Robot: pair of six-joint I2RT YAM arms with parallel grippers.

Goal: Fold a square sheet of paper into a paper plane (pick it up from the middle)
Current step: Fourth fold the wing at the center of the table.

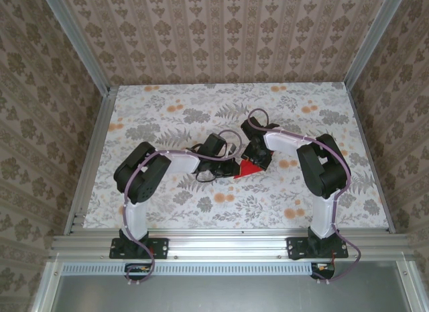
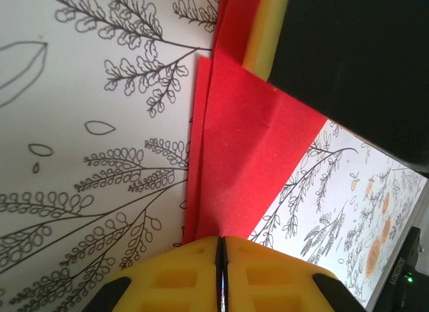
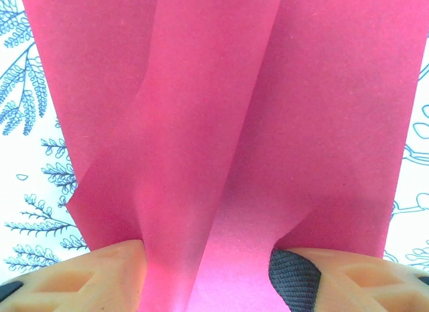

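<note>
A flower-patterned table [image 1: 161,211] spreads beneath both grippers. The folded red paper [image 2: 248,158] lies just ahead of the left gripper [image 2: 221,239], whose fingers are pinched tight on its near edge; the right gripper [image 3: 208,248], opposite, has a raised fold between parted fingers

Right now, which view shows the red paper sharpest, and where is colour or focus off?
Top external: evenly lit, paper small but sharp. Left wrist: paper crisp, left gripper slightly soft. Right wrist: paper reads magenta, table print bluish, right gripper blurred.
</note>
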